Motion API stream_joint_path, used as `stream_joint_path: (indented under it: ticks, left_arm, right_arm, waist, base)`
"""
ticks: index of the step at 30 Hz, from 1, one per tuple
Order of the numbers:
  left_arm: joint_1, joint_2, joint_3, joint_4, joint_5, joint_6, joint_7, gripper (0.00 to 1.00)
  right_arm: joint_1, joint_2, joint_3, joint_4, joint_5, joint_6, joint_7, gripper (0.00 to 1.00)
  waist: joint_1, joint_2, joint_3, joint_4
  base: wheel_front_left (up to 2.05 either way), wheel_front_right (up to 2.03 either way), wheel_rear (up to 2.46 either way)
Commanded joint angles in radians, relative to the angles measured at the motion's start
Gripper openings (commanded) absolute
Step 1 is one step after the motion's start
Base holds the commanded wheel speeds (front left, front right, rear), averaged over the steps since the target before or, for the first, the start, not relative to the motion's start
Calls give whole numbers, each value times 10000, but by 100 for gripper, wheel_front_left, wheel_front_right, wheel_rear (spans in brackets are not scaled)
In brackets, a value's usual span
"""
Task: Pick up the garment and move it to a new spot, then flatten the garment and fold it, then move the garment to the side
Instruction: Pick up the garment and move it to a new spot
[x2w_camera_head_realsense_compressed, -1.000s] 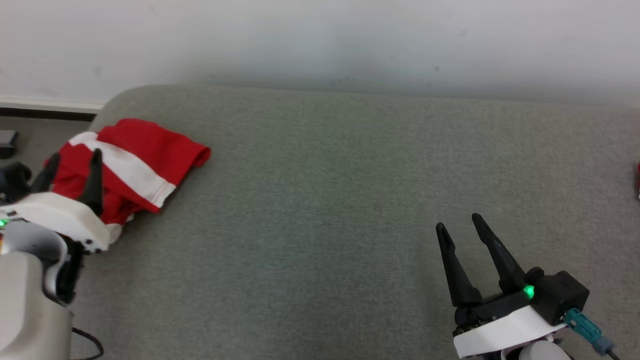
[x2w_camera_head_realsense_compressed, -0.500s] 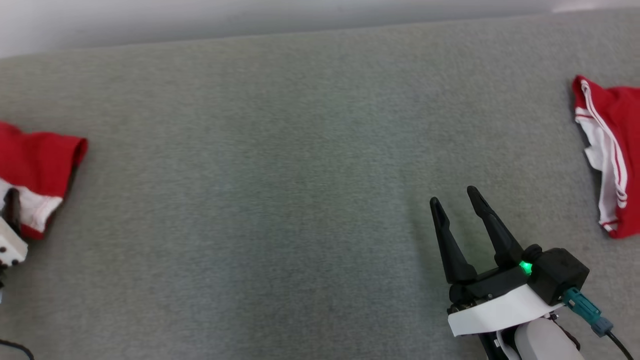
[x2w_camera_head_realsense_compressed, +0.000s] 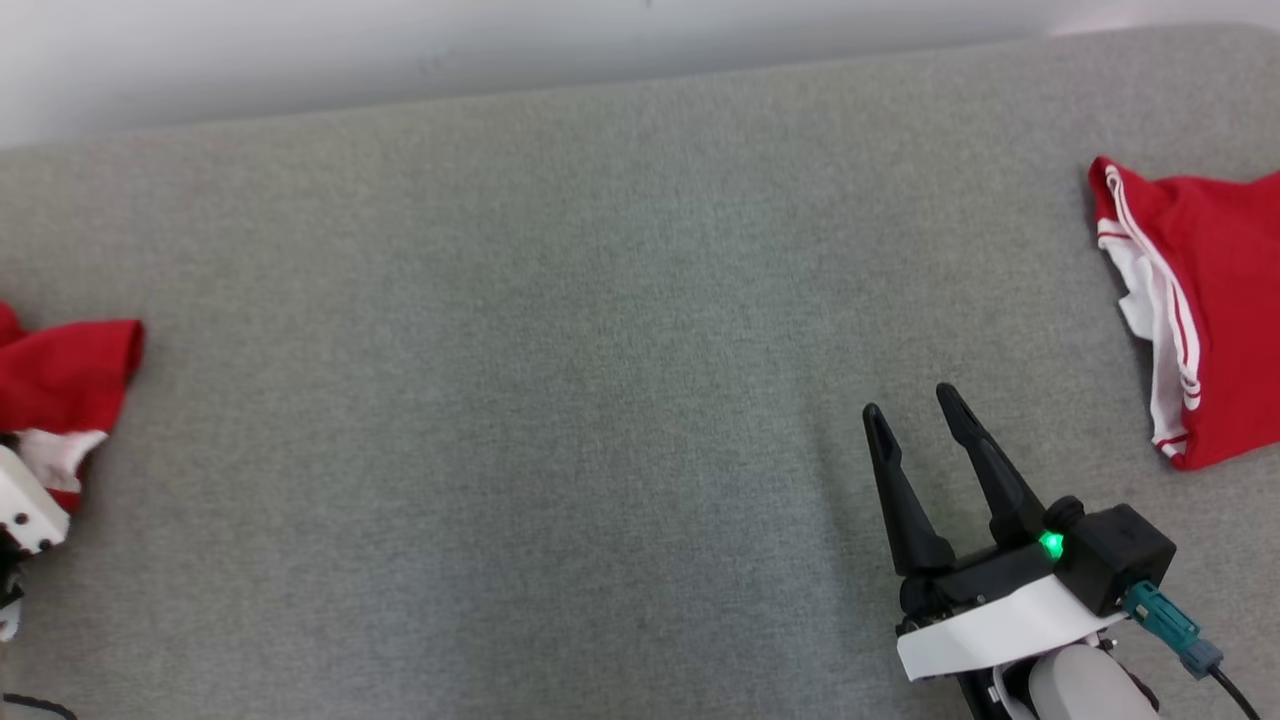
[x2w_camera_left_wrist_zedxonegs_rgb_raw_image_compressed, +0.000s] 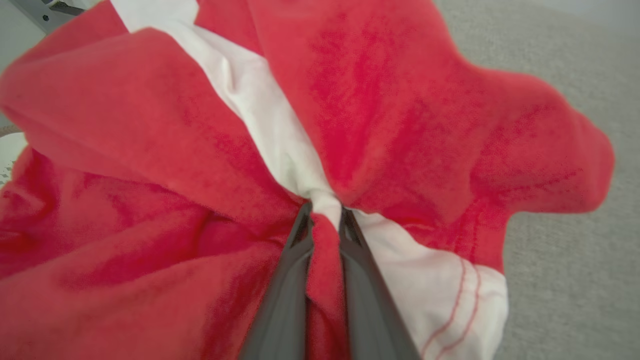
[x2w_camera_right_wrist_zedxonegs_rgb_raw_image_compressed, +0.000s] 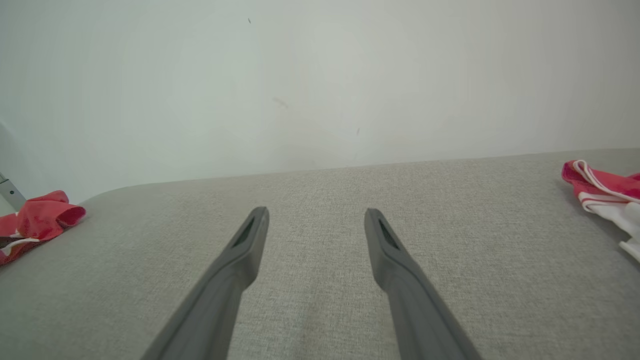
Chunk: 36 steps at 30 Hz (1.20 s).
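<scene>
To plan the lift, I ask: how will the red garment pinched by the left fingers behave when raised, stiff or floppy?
Probably floppy: the garment bunches into soft folds around the left fingers, so it should hang and drape. It is likely light, since a small pinch gathers it. It may slip, as the fingers hold only a thin ridge of cloth.
</scene>
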Motion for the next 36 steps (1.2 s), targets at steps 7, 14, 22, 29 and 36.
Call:
stream_joint_path:
  ticks: [7,14,22,29,36]
  left_arm:
    - [218,-142,-1347,-919,115,-23,-548,0]
    - [410,-366,-2835,-2577,-454,-26,-351,0]
    - [990,-547,-4188,-5869,-1571,-26,246,0]
    - [1796,-915,-4836,-8835,-1914,40,601,0]
    - [2495,-2078,-5811,-9576,-1652,354,420,0]
  right_arm:
    - [564,-12,-148,174,338,-22,-24,100]
    - [1050,-9,-356,235,318,-22,-24,100]
    - [1494,-87,-632,133,240,-22,-24,100]
    - [1648,-305,-908,37,220,-22,-24,100]
    - [1617,-432,-964,5,256,-22,-24,100]
  waist:
    - [-1,0,-1658,224]
    - [-1,0,-2645,288]
    - [-1,0,-3390,-148]
    - [-1,0,-3499,-684]
    - [-1,0,-3364,-1069]
  base:
    - [0,0,0]
    - [0,0,0]
    - [0,0,0]
    - [0,0,0]
    - [0,0,0]
